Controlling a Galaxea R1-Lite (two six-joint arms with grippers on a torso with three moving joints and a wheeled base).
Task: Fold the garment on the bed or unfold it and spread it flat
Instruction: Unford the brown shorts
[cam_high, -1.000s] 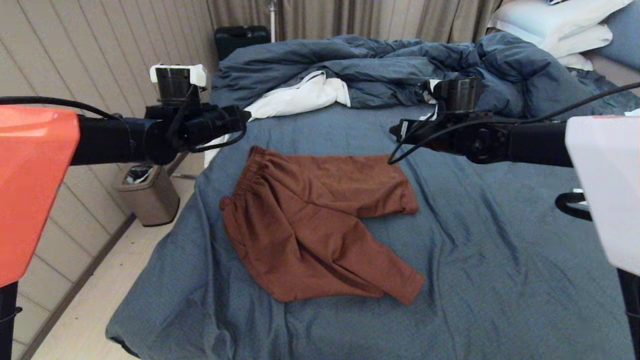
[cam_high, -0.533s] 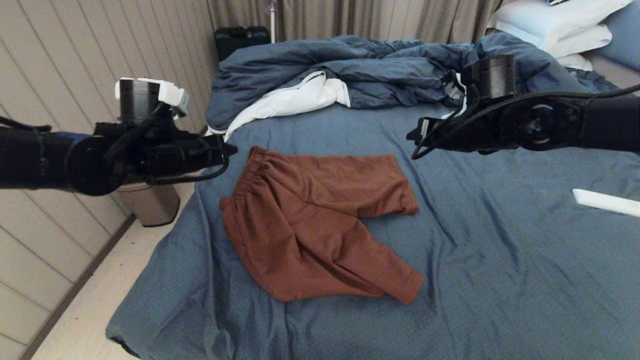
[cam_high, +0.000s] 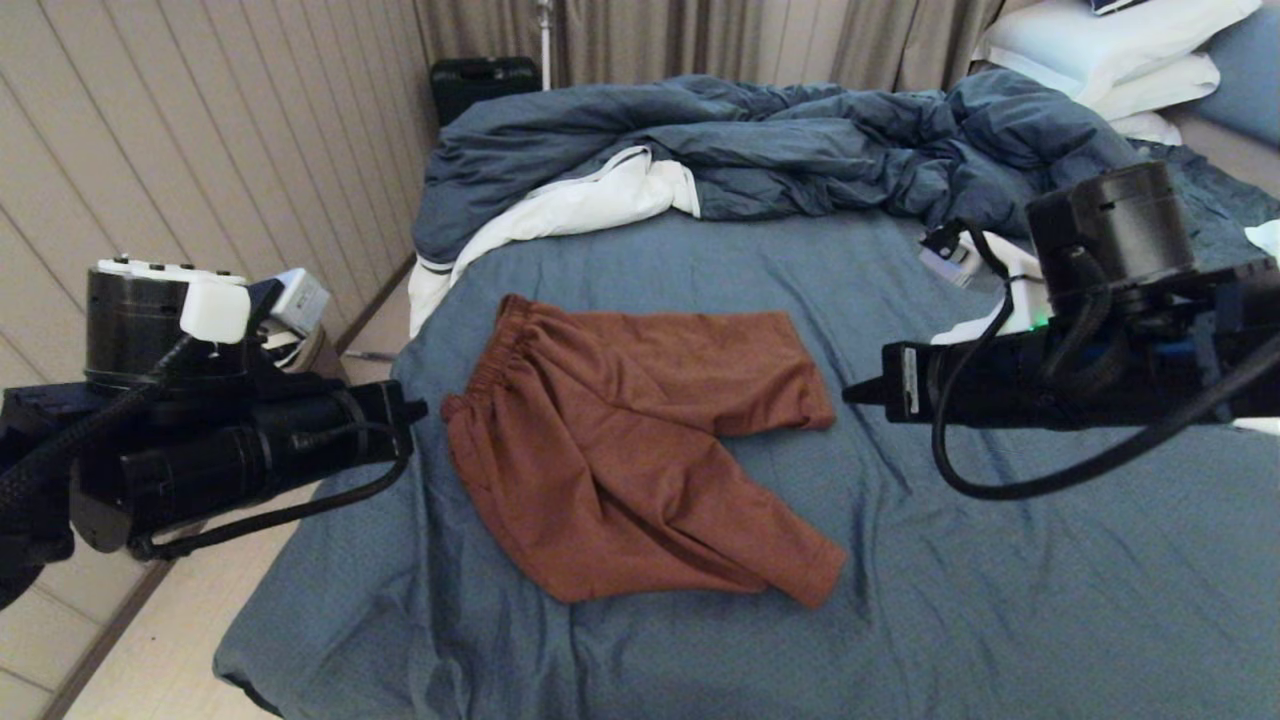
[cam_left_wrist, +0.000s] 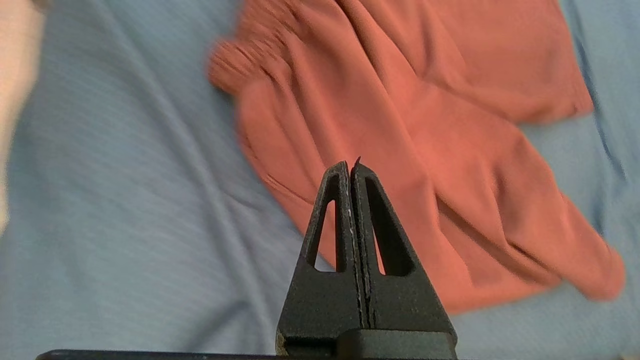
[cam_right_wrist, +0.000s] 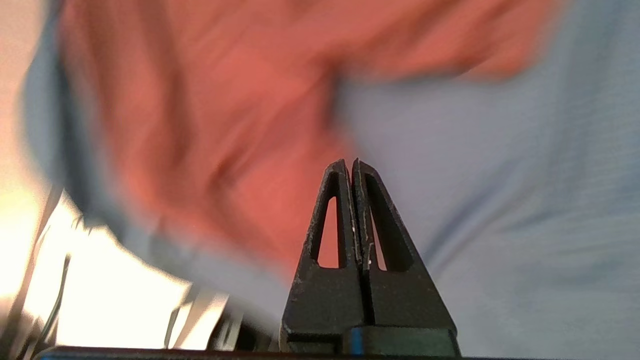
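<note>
The rust-brown shorts (cam_high: 640, 440) lie spread on the slate-blue bed sheet (cam_high: 980, 560), waistband at the left, one leg toward the right and the other toward the near edge. The drawstring and white graphic do not show. My left gripper (cam_high: 418, 408) hovers just left of the waistband, pointing right. In the left wrist view the left gripper (cam_left_wrist: 350, 167) is shut and empty above the shorts (cam_left_wrist: 425, 125). My right gripper (cam_high: 852, 392) hangs just right of the upper leg hem. The right wrist view shows it (cam_right_wrist: 349, 165) shut and empty over shorts (cam_right_wrist: 210, 125) and sheet.
A rumpled dark blue duvet (cam_high: 780, 140) with white lining (cam_high: 570, 205) fills the far end of the bed. White pillows (cam_high: 1110, 45) lie at the far right. A wood-panelled wall (cam_high: 180, 150) and bare floor (cam_high: 190, 620) run along the bed's left side.
Both arms have moved toward the near side of the bed, staying at about the same height. The left one swung back toward the near left, the right one toward the near right. The shorts stayed still.
</note>
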